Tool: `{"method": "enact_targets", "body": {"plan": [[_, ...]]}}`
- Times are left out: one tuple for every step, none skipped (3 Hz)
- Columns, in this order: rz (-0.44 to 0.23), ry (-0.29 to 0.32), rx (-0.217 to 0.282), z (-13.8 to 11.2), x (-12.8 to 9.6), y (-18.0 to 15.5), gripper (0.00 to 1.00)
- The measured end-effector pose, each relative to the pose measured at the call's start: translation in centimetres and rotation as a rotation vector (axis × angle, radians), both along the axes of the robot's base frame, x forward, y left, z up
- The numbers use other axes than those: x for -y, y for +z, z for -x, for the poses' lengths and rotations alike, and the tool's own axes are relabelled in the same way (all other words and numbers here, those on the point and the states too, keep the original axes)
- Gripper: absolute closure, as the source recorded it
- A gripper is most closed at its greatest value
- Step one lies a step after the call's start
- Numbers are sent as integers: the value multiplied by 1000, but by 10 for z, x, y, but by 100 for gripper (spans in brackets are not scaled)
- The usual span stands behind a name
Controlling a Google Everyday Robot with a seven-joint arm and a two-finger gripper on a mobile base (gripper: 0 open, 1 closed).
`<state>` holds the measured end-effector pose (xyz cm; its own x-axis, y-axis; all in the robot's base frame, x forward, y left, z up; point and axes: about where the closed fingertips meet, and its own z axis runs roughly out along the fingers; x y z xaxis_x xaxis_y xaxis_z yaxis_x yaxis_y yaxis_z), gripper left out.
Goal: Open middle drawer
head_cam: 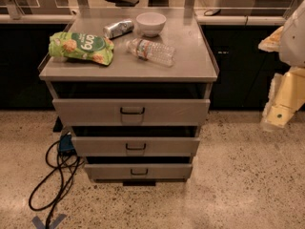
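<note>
The middle drawer [136,146] is a wide grey metal front with a small black wire handle [136,147] at its centre. It sits between a taller top drawer [131,111] and a shorter bottom drawer [138,171] in a grey metal cabinet. A dark gap shows above each front. My gripper [278,114] is at the right edge of the view, cream-coloured, hanging in the air higher than the cabinet top. It is well to the right of the cabinet and touches nothing.
On the cabinet top [190,66] lie a green snack bag [81,46], a can on its side [118,28], a white bowl [151,23] and a plastic water bottle [151,51]. Black cables [59,175] trail on the speckled floor at the left. A dark counter runs behind.
</note>
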<state>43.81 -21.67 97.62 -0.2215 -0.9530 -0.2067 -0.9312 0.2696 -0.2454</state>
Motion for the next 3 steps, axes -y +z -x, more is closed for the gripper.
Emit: {"method": "enact_targets", "body": {"plan": [[0,0,0,0,0,0,0],[-24,6,7,1,1,-11,0],[-121,52,-14,4,-3,-65,0]]}}
